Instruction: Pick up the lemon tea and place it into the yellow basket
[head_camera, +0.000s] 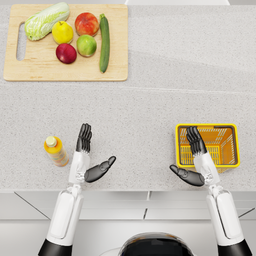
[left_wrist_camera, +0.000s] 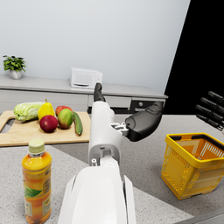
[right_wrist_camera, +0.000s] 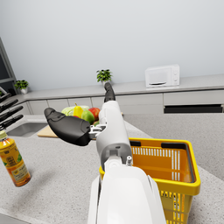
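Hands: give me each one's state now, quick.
Left hand: open, holding nothing, beside the lemon tea bottle.
Right hand: open, holding nothing, at the yellow basket.

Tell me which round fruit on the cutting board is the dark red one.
The dark red fruit at the board's near edge, below the yellow pear and left of the green fruit; the orange-red fruit is lighter.

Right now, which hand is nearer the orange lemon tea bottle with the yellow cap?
Left. The left hand is open just beside the lemon tea bottle; the right hand is far across the counter, over the yellow basket.
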